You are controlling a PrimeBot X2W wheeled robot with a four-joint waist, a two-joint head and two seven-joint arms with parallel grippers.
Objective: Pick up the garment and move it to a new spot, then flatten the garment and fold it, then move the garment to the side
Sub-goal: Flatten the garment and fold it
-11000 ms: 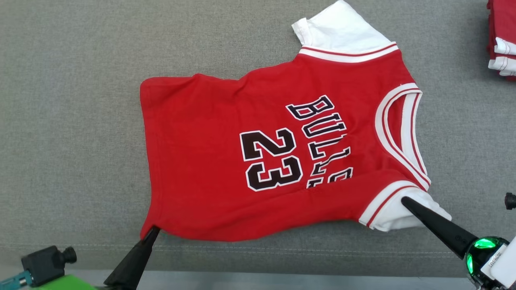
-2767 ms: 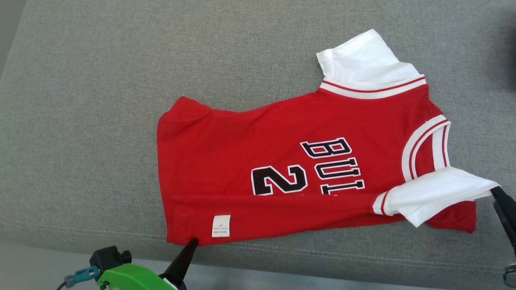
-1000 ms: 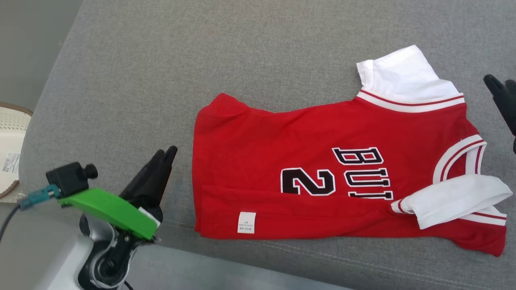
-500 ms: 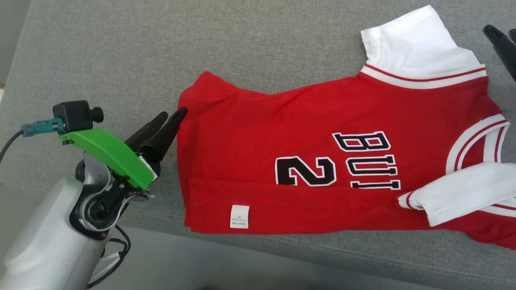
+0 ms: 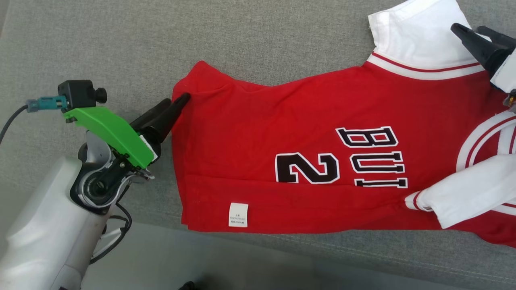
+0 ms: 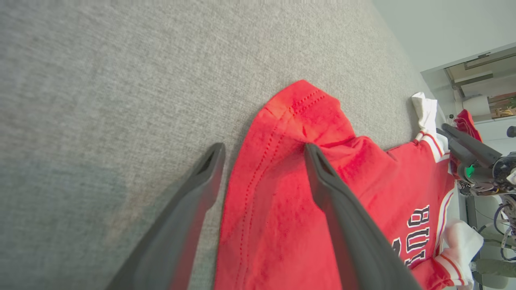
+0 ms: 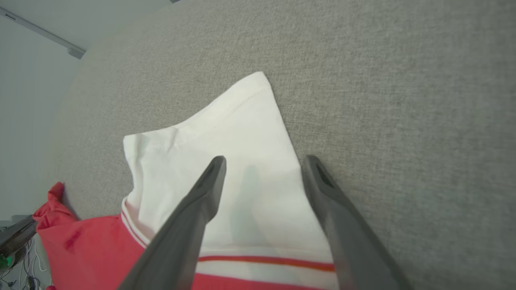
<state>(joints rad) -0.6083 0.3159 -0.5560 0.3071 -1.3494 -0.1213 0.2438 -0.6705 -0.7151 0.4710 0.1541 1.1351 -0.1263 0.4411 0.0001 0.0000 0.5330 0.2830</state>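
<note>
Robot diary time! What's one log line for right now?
stage: folding | jersey: near side folded over, on grey cushion | left gripper: open, straddling hem corner | right gripper: open, over white sleeve

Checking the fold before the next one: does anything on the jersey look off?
Yes. The near edge of the jersey is folded over, showing the care label and hiding half the lettering; the white sleeve lies askew across it, and the far hem corner puckers.
</note>
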